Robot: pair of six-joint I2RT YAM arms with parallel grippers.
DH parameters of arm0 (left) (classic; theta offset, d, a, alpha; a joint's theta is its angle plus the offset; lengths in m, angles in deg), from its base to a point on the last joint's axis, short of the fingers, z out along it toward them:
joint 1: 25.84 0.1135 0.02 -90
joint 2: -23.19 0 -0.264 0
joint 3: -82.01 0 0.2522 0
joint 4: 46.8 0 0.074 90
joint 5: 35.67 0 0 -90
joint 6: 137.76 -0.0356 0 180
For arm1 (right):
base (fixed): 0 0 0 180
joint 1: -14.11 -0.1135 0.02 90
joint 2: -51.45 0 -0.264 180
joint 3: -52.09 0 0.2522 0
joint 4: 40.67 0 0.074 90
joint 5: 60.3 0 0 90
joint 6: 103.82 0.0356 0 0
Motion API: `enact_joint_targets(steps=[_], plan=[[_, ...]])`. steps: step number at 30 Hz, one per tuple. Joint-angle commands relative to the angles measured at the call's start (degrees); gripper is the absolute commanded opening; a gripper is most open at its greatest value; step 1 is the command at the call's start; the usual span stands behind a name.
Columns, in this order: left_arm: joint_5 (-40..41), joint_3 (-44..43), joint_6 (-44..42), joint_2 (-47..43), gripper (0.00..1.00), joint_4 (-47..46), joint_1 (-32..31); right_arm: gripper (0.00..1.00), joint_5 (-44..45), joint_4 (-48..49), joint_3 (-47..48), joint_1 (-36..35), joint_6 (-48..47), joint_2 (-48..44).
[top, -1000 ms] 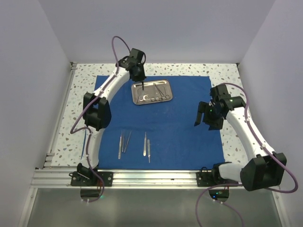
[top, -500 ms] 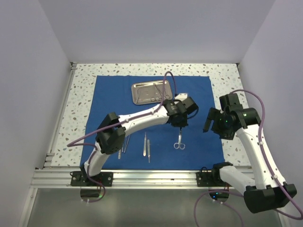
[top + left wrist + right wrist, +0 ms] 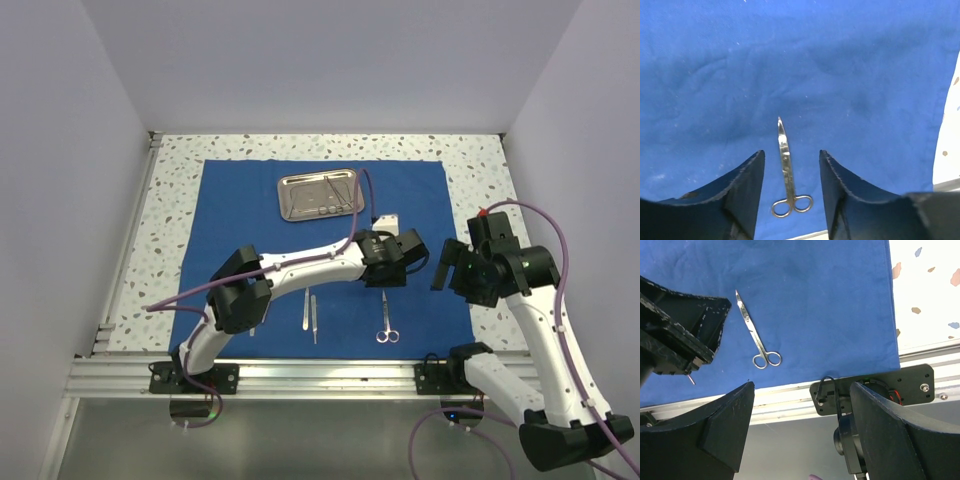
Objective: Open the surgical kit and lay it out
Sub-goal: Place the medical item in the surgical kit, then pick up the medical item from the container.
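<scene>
Royal-blue cloth wrap (image 3: 230, 210) lies flat before you. Slim steel scalpel handles (image 3: 307, 308) lie near-left, with the shiny rectangular steel tray (image 3: 320, 195) behind and your left arm crossing between them. Steel scissors (image 3: 385, 322) lie free below your left gripper (image 3: 791, 155), whose fingers are apart and empty. Your right gripper (image 3: 800, 385) hangs spread beside it.

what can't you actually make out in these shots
Top external: pieces in the tray are too small to name.
Top external: the left arm covers whatever lies left of the two slim tools.
Both wrist views: only the scissors and, in the right one, the end of another slim tool show; the tray falls outside the frames.
</scene>
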Motion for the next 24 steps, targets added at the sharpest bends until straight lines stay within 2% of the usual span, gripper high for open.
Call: enact_joint_targets(steps=[1, 5, 8, 11, 16, 19, 24], plan=[[3.55, -2.78, -1.03, -1.01, 0.52, -0.37, 0.6, 0.82, 0.01, -3.54, 0.83, -0.53, -0.46, -0.11], [5.4, -7.79, -8.59, -1.8, 0.51, 1.74, 4.11, 0.81, -1.22, -2.66, 1.79, -0.53, -0.81, 0.5], [5.06, -7.19, -15.79, -2.94, 0.52, 0.34, 9.9, 0.81, -2.01, -1.69, 2.32, -0.44, -0.99, 1.29], [2.6, -5.69, -24.66, -3.04, 0.52, -2.29, 18.32, 0.82, -1.84, -0.99, 3.2, -0.44, -1.34, 2.95], [0.22, -10.07, -40.47, 1.53, 0.51, -2.57, 26.17, 0.82, -0.61, 0.59, 4.78, -0.45, -1.86, 6.03], [-2.58, -13.5, -46.28, 5.13, 0.51, -2.57, 30.12, 0.82, -0.17, 1.73, 5.4, -0.45, -1.87, 8.49], [-5.4, -15.62, -50.7, 9.27, 0.52, -3.36, 34.34, 0.81, 0.1, 3.32, 5.57, -0.09, -1.86, 12.01]])
